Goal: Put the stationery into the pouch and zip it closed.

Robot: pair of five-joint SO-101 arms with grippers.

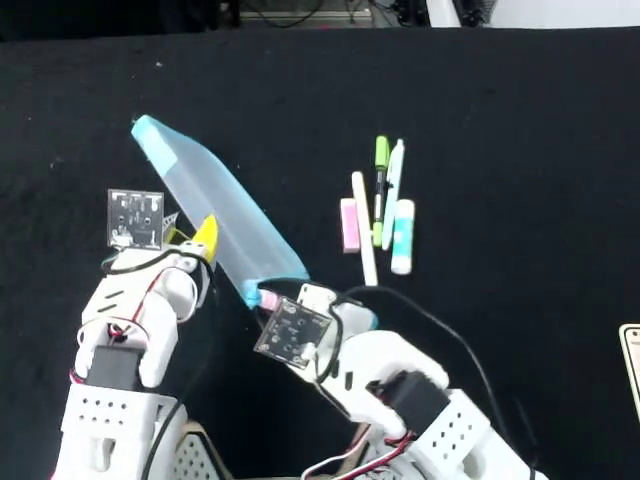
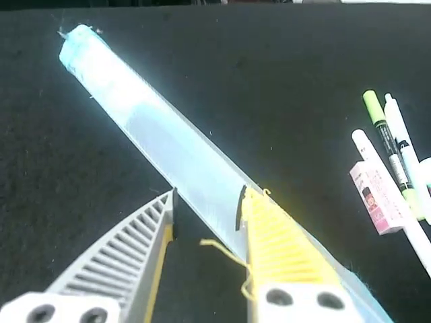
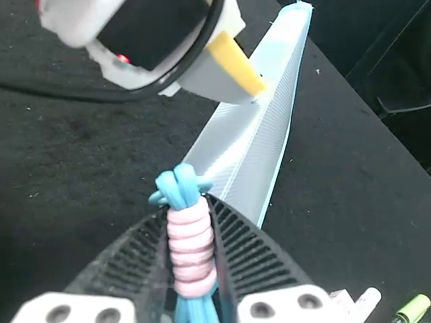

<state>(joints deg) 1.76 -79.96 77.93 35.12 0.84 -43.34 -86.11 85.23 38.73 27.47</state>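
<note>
Black cloth is bearing a translucent blue pouch; the right gripper is clamping its pink-and-blue pull cord, the left gripper resting jaws apart against the pouch's side.

The worktop is covered by a matte black cloth flecked with pale lint. Along the top edge of the high view, dark cables are seen behind it, and a white surface is brightly lit at the upper right. A pale card is cut off by the right edge.
</note>
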